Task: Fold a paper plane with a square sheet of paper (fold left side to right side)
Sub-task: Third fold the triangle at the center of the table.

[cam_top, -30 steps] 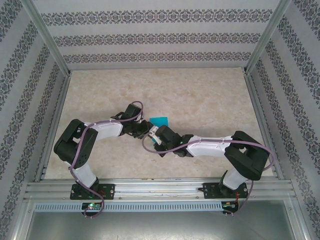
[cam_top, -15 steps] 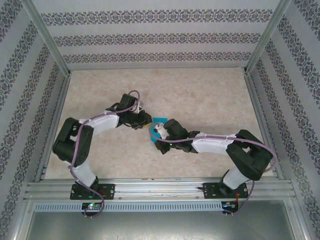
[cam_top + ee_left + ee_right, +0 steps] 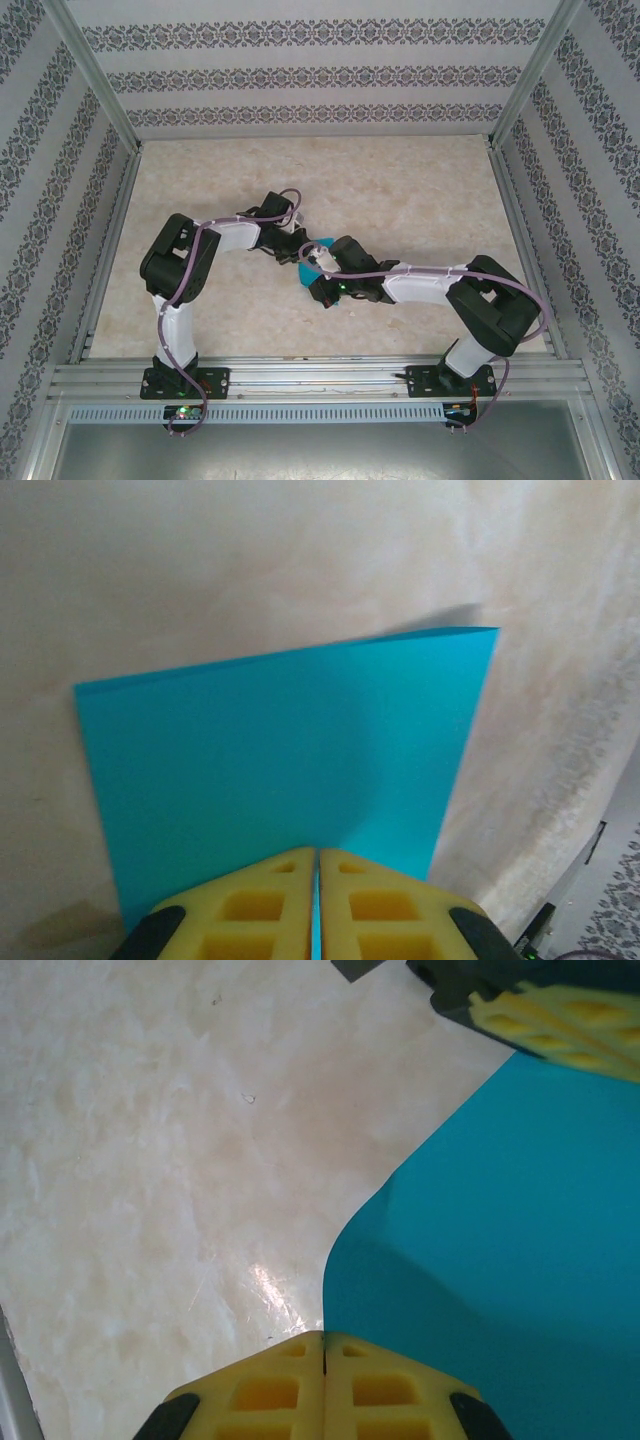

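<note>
While the left jaws were closing on 1 edge of the square sheet of paper (image 3: 290, 750) and the right jaws were pinched shut on another, the sheet hung bowed just above the middle of the table (image 3: 150, 1140). Thin, light and limp, it would likely crease or tear easily, so edges and corners suited gripping best.

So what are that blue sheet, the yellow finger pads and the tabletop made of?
Blue sheet: thin matte paper, by its look; it bends in a soft curve and has crisp, thin edges. Yellow finger pads: probably moulded plastic or rubber, matte, with square recesses. Tabletop: marble-patterned beige surface, slightly glossy from the glare, likely laminate rather than stone.
</note>
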